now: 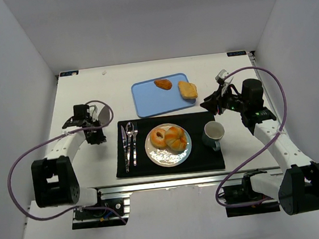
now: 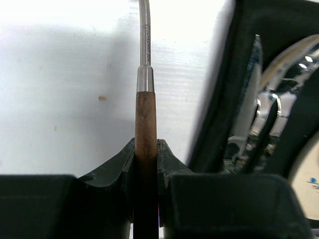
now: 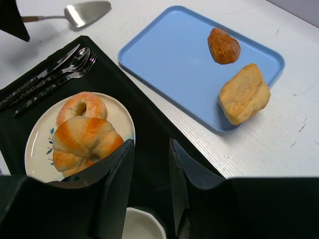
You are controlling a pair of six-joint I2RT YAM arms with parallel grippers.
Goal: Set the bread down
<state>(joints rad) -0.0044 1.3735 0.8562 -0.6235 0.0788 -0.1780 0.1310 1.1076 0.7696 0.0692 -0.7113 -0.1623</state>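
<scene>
A dark brown bread [image 1: 163,84] and a tan square bread [image 1: 188,89] lie on the blue tray [image 1: 149,100]. A white plate [image 1: 162,159] on the black mat holds a sugared donut [image 1: 158,137] and a croissant [image 1: 176,139]. My right gripper [image 1: 211,103] is open and empty above the mat's far right corner. In the right wrist view, my right gripper [image 3: 152,147] hangs over the mat, with the tan bread [image 3: 244,93] and the dark bread [image 3: 224,46] ahead to the right. My left gripper [image 2: 146,149] is shut on a spatula's wooden handle [image 2: 145,119], left of the mat.
Knife, spoon and fork [image 1: 129,145] lie on the mat's left side [image 1: 120,163]. A mug [image 1: 213,134] stands right of the plate. The spatula's metal blade [image 1: 105,114] points toward the tray's left edge. White walls enclose the table.
</scene>
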